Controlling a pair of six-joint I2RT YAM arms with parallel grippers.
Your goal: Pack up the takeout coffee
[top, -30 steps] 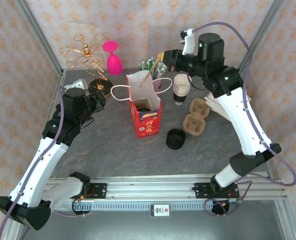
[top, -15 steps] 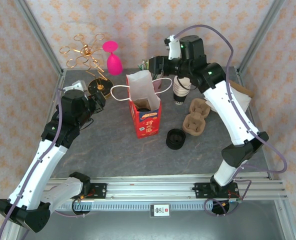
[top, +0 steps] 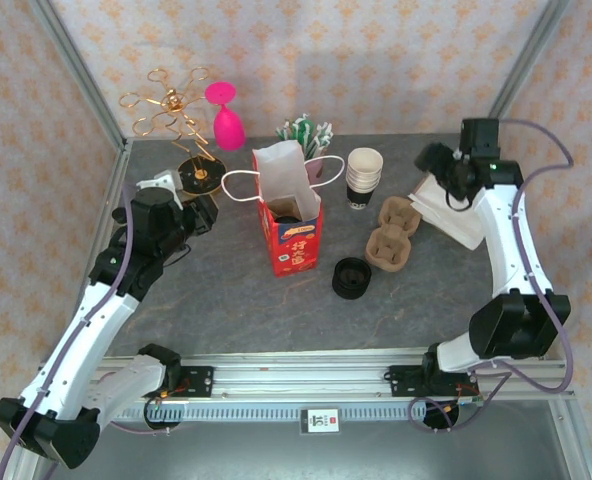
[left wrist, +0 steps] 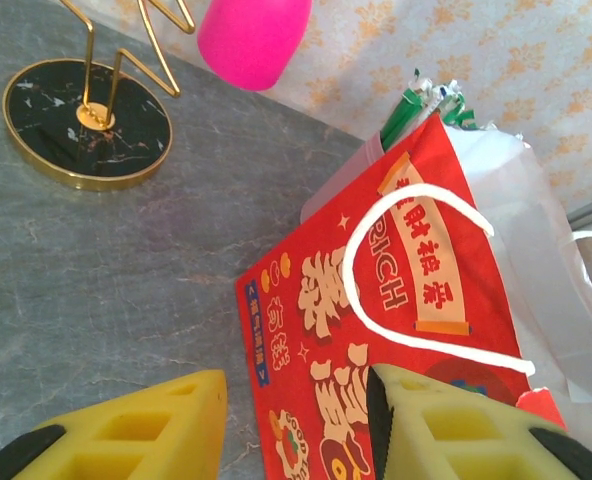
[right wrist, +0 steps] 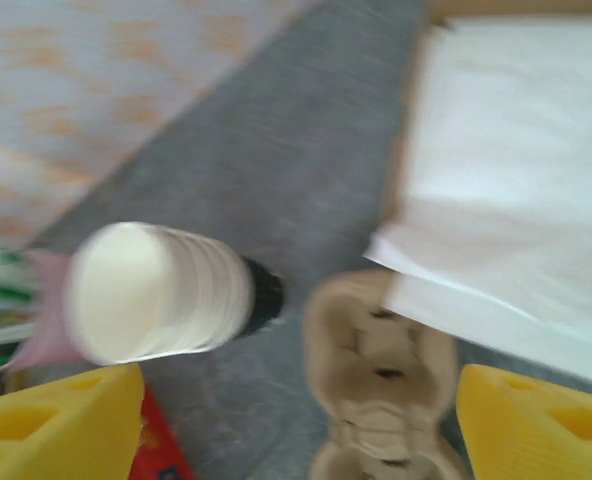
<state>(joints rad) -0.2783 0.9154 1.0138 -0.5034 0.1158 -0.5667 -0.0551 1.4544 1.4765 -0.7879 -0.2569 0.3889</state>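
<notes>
bag [left wrist: 311, 305] | red, "rich" and chinese characters | takeout coffee [top: 287, 211] inside

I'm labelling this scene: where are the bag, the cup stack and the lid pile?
Bag [top: 296, 245]: top external, red front panel.
Cup stack [top: 364, 163]: top external, inside of top cup.
Lid pile [top: 351, 277]: top external, topmost lid.

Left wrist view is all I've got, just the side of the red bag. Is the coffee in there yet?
Observer: From above, a dark round lid shows inside the open red bag, likely the takeout coffee.
Operator: Where's the other arm?
Observer: The right gripper is off at the far right over the white paper, fingers wide apart and empty.
Operator: Anything standing close to the bag?
Observer: A stack of lidless cups stands just to the bag's right, apart from it.
</notes>
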